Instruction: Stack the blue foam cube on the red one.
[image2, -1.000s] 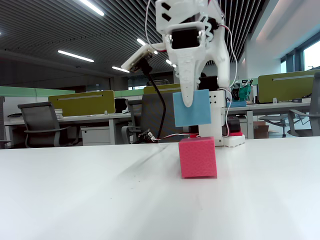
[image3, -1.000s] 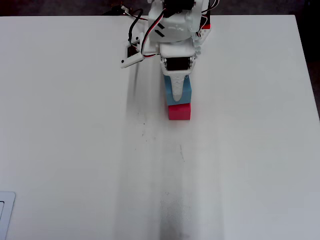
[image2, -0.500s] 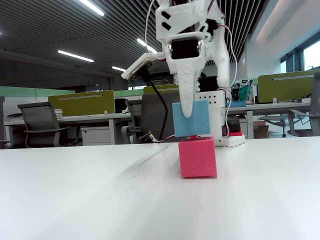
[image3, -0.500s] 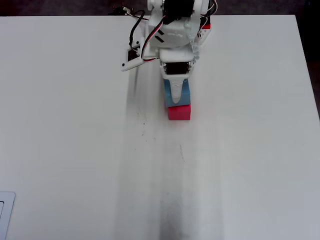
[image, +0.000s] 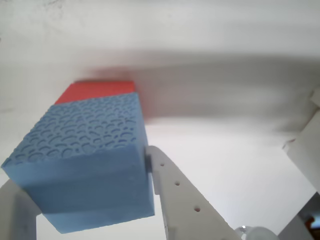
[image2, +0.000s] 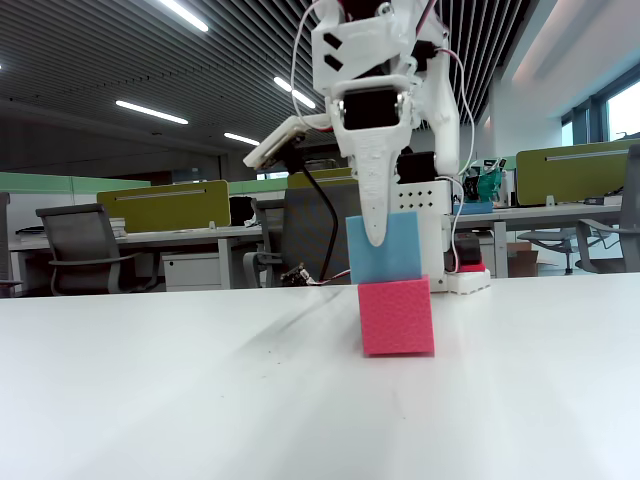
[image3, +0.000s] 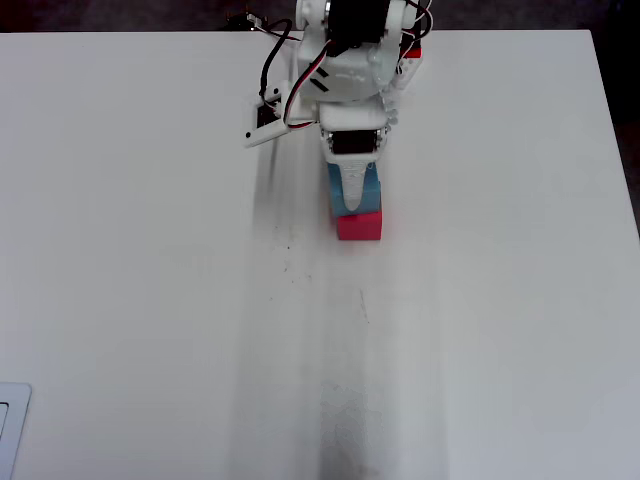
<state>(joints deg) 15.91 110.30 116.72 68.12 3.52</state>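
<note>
the fingers (image2: 377, 235) clench the blue foam cube (image2: 388, 250), which seems to rest off-centre on the red foam cube (image2: 396, 316); placing step, next likely needs a gentle release.

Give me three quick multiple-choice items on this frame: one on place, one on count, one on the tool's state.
1. Where is the blue cube?
A. on the red cube
B. beside it on the table
C. behind the arm's base

2. How many foam cubes are in view?
A. one
B. two
C. three

3. The tool is:
A. open, clear of both cubes
B. shut on the blue cube
C. shut on the red cube

Answers: 1 A, the fixed view shows blue sitting on red. 2 B, one blue, one red. 3 B, the wrist view shows fingers pressed against the blue cube's sides.
</note>
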